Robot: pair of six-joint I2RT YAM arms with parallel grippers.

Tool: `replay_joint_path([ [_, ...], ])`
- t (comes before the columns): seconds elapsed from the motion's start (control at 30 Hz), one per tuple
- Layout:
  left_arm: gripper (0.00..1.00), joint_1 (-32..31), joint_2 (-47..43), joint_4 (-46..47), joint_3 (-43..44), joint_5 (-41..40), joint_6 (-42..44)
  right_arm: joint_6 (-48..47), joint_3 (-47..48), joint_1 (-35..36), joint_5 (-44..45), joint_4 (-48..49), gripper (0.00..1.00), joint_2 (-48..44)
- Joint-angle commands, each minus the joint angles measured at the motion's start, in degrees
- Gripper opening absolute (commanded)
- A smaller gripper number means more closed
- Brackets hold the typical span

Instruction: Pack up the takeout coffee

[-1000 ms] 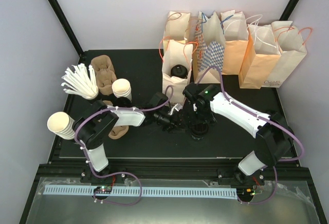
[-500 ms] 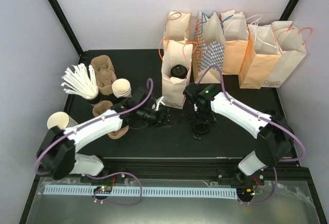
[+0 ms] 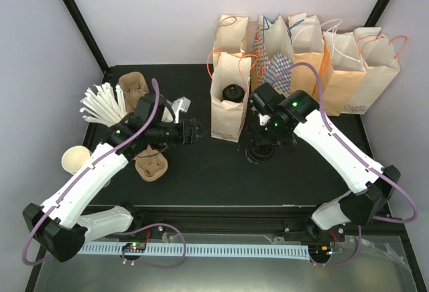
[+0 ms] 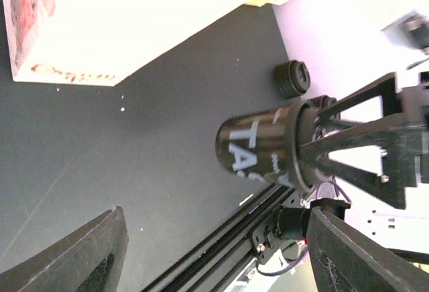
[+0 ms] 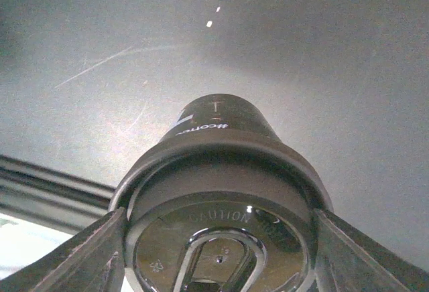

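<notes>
**Packing part done: one cup bagged, one in hand**

Grip. My right pincer [image 5: 220,215] is closed round the takeout coffee [image 4: 261,146], a dark paper cup with pale lettering and a round black plastic lid. The fingers bear on the lid rim from both sides. The cup is upright beneath the pincer, over the black table top [image 3: 201,178], just right of the open brown paper bag [image 3: 226,114]. Its base is clear of the table.

Free hand. My left pincer [image 4: 214,210] stands wide open and holds nothing. It sits near the bag's left side, apart from it.

Progress. A second black-lidded cup [image 3: 232,93] sits inside that bag, so I judge part of the packing done. The cup in my grip is outside any bag. What remains, in my judgement, is to raise it above the bag's mouth, lower it in and let go.

Surroundings. A row of further paper bags [image 3: 305,57] lines the back. At the left are brown moulded-pulp carriers [image 3: 134,91], a stack of cream paper cups [image 3: 75,160] and a bundle of white sticks [image 3: 104,104].

Obstructions. The bag's mouth is narrow and partly taken by the cup inside. The paper wall looks thin and may fold if struck on the way in.
</notes>
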Motion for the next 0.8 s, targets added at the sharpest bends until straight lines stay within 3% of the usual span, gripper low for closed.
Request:
replay_joint_path([
  [0.0,0.76,0.72,-0.68,-1.87,2.19,2.13,2.6,6.48,-2.41,-2.05,-10.0,-2.9,0.71,0.16],
  [0.13,0.74,0.4,-0.46,6.59,-6.1,10.92,-3.3,13.36,-6.72,-2.06,-5.24,-0.41,0.7,1.9],
  [0.3,0.73,-3.01,-0.31,30.95,-20.29,13.57,-14.41,17.65,-7.84,-2.09,-0.81,-0.62,0.7,10.01],
  [0.6,0.72,-12.56,11.88,56.45,-27.16,10.75,-24.87,22.57,-15.1,-2.15,-3.68,11.71,0.7,12.73],
  [0.77,0.7,-13.93,16.03,60.57,-28.54,9.74,-25.73,22.52,-21.31,-2.32,-5.86,17.65,0.69,11.79],
])
